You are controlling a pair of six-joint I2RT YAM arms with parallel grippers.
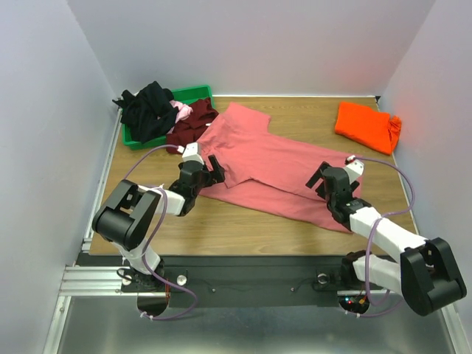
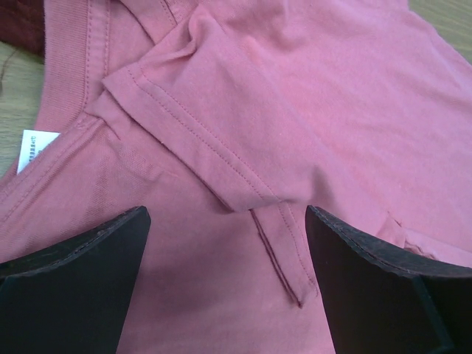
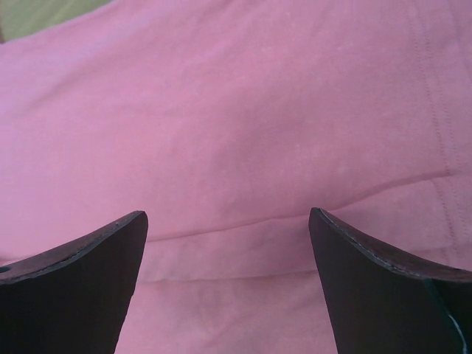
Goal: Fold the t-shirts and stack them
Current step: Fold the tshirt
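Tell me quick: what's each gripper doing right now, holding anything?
Left gripper: open, holding nothing, fingers over the pink shirt.
Right gripper: open, holding nothing, fingers over the pink shirt.

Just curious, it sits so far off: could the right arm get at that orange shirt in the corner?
Probably yes. The orange shirt lies alone on that arm's side, nothing between, and the right hand hangs open over the pink shirt.
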